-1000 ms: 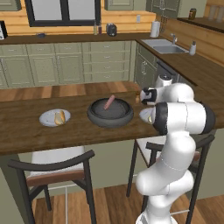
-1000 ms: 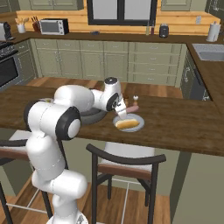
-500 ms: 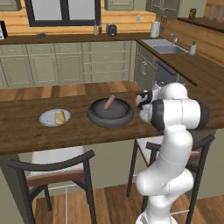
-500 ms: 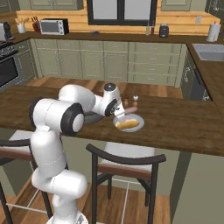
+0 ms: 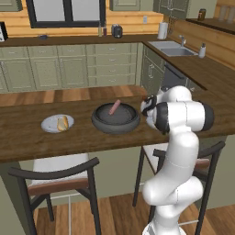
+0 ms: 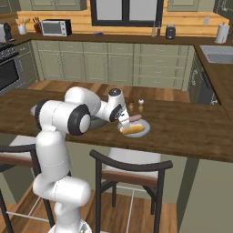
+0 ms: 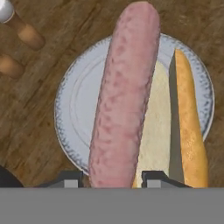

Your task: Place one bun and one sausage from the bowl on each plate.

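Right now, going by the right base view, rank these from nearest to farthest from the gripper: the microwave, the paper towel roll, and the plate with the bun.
1. Plate with the bun: directly under the gripper.
2. Paper towel roll: far counter, right, beside the sink.
3. Microwave: far counter, left; too close to the roll to rank firmly.

Pretty clearly a home kitchen: sage-green cabinets (image 5: 73, 69) along the walls, a sink (image 5: 172, 47) in the corner, a microwave (image 6: 55, 27) by the oven (image 6: 9, 70), plus a wooden counter (image 5: 27, 137) with chairs (image 6: 132, 175) pulled up.
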Robot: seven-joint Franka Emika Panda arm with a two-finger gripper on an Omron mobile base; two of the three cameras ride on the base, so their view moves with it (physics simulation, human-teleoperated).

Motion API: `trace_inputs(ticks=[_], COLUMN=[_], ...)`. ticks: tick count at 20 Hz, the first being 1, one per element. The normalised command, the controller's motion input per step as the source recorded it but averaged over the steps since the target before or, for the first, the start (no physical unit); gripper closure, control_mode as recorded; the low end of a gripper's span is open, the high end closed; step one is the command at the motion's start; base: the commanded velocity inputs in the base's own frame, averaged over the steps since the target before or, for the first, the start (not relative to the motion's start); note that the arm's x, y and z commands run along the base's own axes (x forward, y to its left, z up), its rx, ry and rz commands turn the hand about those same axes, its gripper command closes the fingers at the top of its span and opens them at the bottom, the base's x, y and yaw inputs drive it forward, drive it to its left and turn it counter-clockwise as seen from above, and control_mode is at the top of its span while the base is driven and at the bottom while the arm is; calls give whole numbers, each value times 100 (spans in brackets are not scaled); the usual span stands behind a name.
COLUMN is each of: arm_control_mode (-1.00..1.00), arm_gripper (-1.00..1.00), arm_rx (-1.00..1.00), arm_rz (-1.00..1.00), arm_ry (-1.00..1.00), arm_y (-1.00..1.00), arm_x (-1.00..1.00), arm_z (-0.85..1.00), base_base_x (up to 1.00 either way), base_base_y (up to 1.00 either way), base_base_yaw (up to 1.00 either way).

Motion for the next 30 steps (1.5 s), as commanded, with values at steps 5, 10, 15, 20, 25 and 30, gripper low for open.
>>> trace_inputs(ticks=[5,10,15,20,25,30], arm_control_mode=[-100,-100,-100,-100,-100,-100], arm_gripper=[-100,-100,-100,-100,-100,-100], arm_rx=[1,0,1,-1,-8,-24], arm_rz=[0,1,15,23,31,10], arm_ry=[0,-4,-17,-3,1,0], arm_y=[14,5,54,100,99,70], arm_x=[0,-77,-95,-51,16,44], arm_z=[27,73,83,97,90,4], base_base_x=[0,0,0,0,0,0], base_base_y=[0,0,0,0,0,0], base_base_yaw=[0,0,0,0,0,0])
